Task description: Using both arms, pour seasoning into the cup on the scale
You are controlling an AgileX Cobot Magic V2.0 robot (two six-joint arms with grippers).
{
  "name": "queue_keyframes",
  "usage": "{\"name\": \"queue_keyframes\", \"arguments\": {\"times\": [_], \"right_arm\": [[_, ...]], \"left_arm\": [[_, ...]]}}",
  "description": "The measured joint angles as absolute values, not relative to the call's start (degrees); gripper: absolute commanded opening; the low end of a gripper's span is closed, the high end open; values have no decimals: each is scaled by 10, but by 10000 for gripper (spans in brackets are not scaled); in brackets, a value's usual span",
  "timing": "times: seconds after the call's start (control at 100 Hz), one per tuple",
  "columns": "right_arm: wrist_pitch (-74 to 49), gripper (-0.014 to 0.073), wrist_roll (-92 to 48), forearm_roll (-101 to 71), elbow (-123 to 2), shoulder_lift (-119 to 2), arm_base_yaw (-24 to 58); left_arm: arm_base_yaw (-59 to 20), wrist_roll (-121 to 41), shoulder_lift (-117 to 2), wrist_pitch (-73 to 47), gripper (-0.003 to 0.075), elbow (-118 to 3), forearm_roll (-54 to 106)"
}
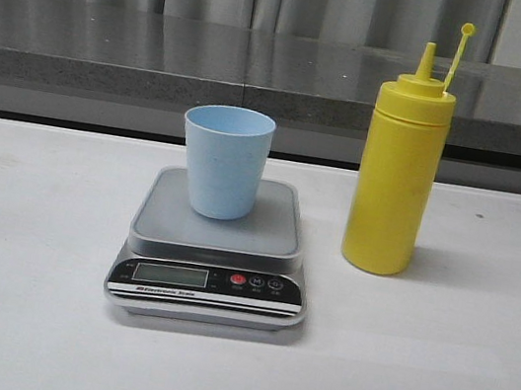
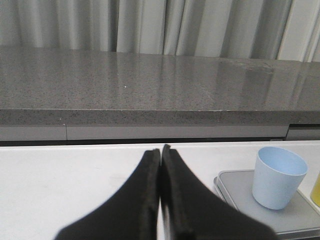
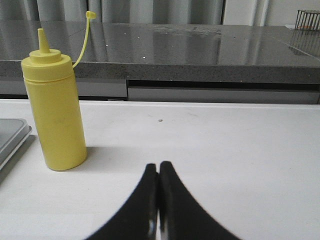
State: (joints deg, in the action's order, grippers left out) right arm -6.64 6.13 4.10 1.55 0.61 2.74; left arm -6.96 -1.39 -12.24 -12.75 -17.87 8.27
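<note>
Our two grippers sit closed and empty, well above the white tabletop (image 1: 11,313).

In the wrist views we see the left gripper (image 2: 161,152) and right gripper (image 3: 158,167) with fingers pressed together, their bases cut off by the frame edge; neither shows in the front view. Beyond the left one, the pale blue cup (image 1: 224,162) stands upright on the scale (image 1: 215,247), whose display we cannot read. Just beside the scale, apart from it, stands the yellow seasoning (image 1: 398,168) bottle, cap off and held up on its strap.
</note>
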Motion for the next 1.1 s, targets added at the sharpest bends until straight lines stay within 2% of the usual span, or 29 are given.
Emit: {"name": "queue_keyframes", "arguments": {"times": [0.66, 0.84, 1.1], "right_arm": [[-65, -66, 61, 40, 16, 6, 27], [-65, -66, 61, 40, 16, 6, 27], [-65, -66, 61, 40, 16, 6, 27]], "left_arm": [[-70, -14, -122, -127, -20, -176, 52], [-65, -14, -122, -104, -20, -141, 0], [-15, -14, -101, -59, -20, -72, -12]]}}
